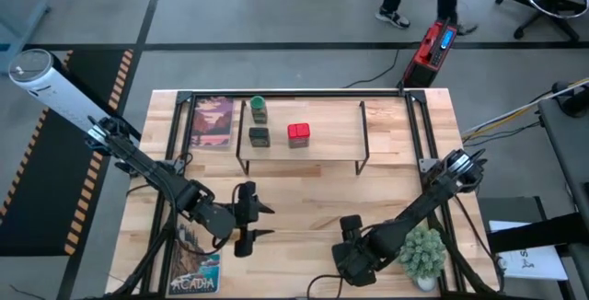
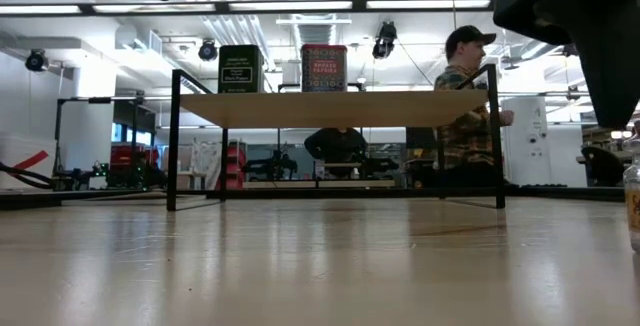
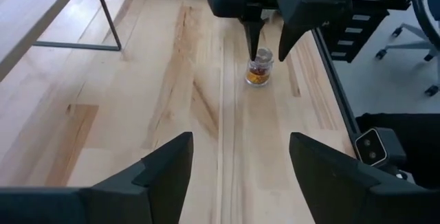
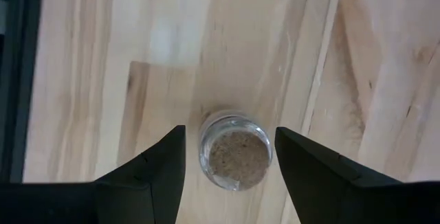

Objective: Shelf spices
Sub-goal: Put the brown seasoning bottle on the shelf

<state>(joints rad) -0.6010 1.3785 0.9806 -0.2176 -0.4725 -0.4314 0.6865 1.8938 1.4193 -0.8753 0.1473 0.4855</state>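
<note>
The tiny round jar (image 4: 235, 148) stands upright on the bare counter (image 1: 304, 199), well apart from the shelf (image 1: 327, 148). Through its clear glass wall the left wrist view shows a yellow-orange filling with red bits (image 3: 258, 71); seen from straight above, its top is a grey-brown disc. It sits in the gap between the right gripper's (image 4: 230, 157) two dark fingers, which flank it on either side. The jaws are spread wider than the jar, with slivers of wood showing on both sides, so they are released and grasp nothing. In the left wrist view those fingers point down, and the jar stands between them.

The other three spices are on the shelf. The green-lidded jar (image 1: 259, 108) stands at the back, the dark olive square tin (image 1: 259, 135) just in front of it, and the red boxy tin (image 1: 298, 133) beside the olive one, apart from it. All three are closed, so their contents cannot be seen.

The left gripper (image 1: 250, 213) hangs over open counter in front of the shelf, jaws released and empty, pointing toward the right arm.

A potted plant (image 1: 423, 254) stands just beside the right arm. Two picture books lie on the counter, one (image 1: 213, 122) beside the shelf and one (image 1: 195, 268) at the near edge.
</note>
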